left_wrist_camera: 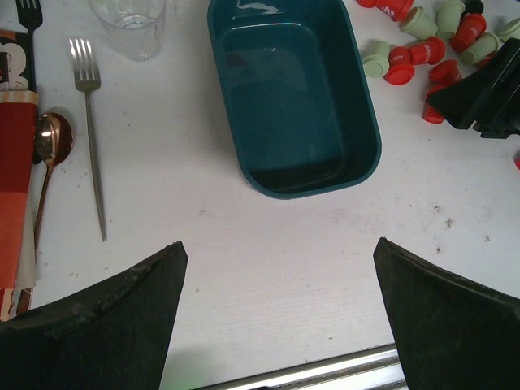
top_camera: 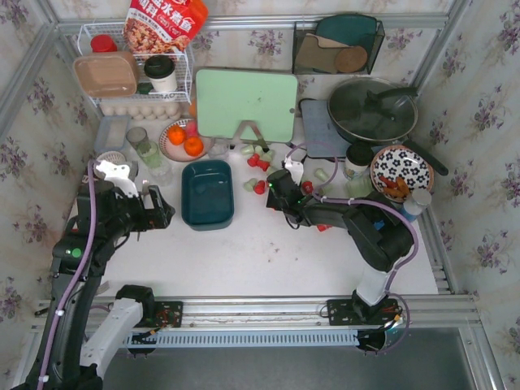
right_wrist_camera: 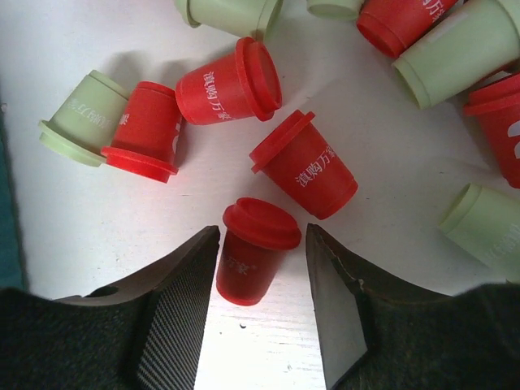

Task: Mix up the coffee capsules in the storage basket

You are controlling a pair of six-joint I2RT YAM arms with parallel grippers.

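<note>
The dark teal storage basket (top_camera: 207, 195) stands empty left of centre; it also shows in the left wrist view (left_wrist_camera: 292, 97). Red and mint green coffee capsules (top_camera: 258, 160) lie scattered on the table to its right, also seen in the left wrist view (left_wrist_camera: 406, 57). My right gripper (top_camera: 275, 184) is open among them. In the right wrist view its jaws (right_wrist_camera: 262, 229) straddle one upright red capsule (right_wrist_camera: 256, 252), with a gap on the right side. Other red capsules (right_wrist_camera: 305, 166) and green capsules (right_wrist_camera: 81, 118) lie around it. My left gripper (left_wrist_camera: 278, 244) is open and empty, left of the basket.
A fork (left_wrist_camera: 88, 122), a spoon (left_wrist_camera: 49, 146) and a glass (left_wrist_camera: 130, 24) lie left of the basket. A mint cutting board (top_camera: 246, 104), a fruit plate with oranges (top_camera: 183, 140), a pan (top_camera: 372, 110) and a patterned bowl (top_camera: 401, 169) stand at the back and right.
</note>
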